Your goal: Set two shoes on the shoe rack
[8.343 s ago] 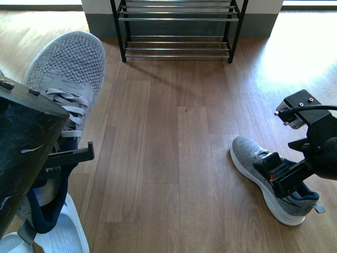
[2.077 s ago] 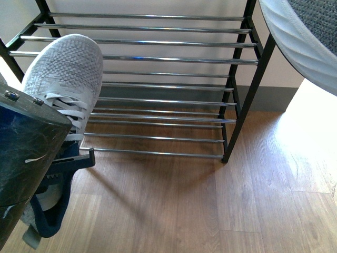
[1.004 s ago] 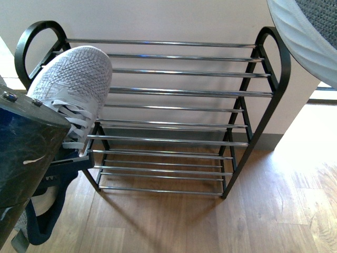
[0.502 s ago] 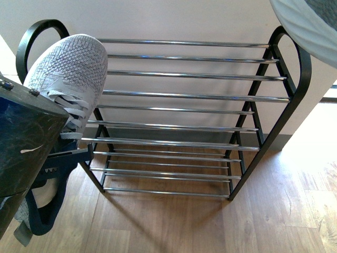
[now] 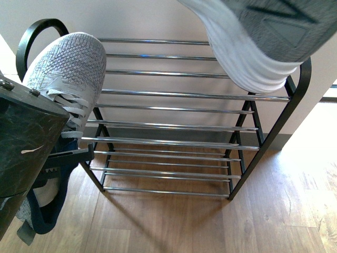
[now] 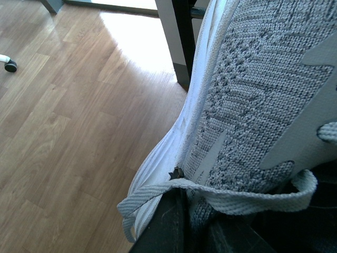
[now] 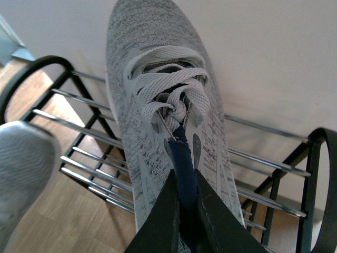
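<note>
One grey sneaker (image 5: 67,68) hangs toe-up at the left, in front of the shoe rack's (image 5: 174,110) left end, with my left gripper (image 5: 68,158) shut on its heel end. In the left wrist view its knit side (image 6: 253,89) and a loose lace (image 6: 221,197) fill the frame over the left gripper (image 6: 192,213). The other grey sneaker (image 5: 253,37) hovers sole-down over the rack's top right bars. The right wrist view looks down on this sneaker (image 7: 158,105), where my right gripper (image 7: 184,174) pinches its navy tongue (image 7: 183,153) above the shoe rack (image 7: 263,163). The first sneaker (image 7: 21,168) shows beside it.
The rack stands against a white wall (image 5: 158,16) with a grey skirting board (image 5: 274,139) on a wooden floor (image 5: 174,221). A small caster wheel (image 6: 8,64) sits on the floor off to one side. Bright sunlight falls on the floor (image 5: 321,126) right of the rack.
The right sneaker has swung left and down from the top right corner to over the rack's top bars. The left sneaker and the rack have hardly shifted in the last half second.
</note>
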Controlling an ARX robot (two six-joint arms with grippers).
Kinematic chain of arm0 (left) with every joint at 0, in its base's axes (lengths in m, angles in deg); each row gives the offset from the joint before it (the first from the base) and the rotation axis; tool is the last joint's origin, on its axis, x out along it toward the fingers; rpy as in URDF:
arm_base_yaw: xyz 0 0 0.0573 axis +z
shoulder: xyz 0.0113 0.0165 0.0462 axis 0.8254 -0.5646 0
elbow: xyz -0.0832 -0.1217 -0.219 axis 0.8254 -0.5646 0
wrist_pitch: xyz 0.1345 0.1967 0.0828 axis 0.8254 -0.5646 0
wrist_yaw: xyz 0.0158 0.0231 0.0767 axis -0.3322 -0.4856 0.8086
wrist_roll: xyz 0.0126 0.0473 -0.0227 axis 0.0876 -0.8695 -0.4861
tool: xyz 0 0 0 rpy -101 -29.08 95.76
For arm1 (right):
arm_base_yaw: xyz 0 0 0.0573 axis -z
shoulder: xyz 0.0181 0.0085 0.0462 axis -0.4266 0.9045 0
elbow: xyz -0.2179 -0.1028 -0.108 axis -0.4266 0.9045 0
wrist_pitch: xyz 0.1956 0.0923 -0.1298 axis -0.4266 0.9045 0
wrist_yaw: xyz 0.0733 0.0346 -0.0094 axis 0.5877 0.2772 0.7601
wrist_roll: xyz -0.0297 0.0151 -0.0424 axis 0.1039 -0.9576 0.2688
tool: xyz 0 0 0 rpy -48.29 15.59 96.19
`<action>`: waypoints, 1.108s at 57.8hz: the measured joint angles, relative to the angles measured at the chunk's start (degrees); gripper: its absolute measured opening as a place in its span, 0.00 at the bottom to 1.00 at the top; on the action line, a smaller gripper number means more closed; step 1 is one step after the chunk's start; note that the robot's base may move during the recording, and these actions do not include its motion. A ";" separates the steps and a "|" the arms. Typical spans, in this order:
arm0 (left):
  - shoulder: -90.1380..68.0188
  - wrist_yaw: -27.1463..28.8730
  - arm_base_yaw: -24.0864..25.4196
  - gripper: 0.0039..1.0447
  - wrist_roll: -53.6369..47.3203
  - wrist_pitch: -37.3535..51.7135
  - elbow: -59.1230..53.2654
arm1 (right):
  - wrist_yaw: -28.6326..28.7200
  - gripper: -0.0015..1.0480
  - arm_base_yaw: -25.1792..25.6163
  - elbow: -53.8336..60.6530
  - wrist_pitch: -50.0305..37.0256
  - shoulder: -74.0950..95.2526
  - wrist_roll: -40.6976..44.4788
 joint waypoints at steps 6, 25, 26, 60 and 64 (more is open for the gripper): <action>0.00 0.00 0.00 0.02 0.00 0.00 0.00 | -6.27 0.02 0.37 -8.00 4.31 9.81 -5.68; -0.02 0.00 0.00 0.02 0.00 0.00 0.00 | -16.00 0.02 4.35 -15.76 16.17 18.16 -13.07; -0.02 0.00 0.00 0.02 0.00 0.00 0.00 | -16.66 0.02 4.59 -15.98 16.31 18.47 -13.25; -0.02 -0.02 0.00 0.02 0.00 0.00 0.00 | -20.65 0.02 3.52 -21.90 19.21 24.87 -18.69; 0.00 -0.02 0.00 0.02 0.00 0.00 0.00 | -20.15 0.08 3.54 -22.10 19.98 24.90 -19.21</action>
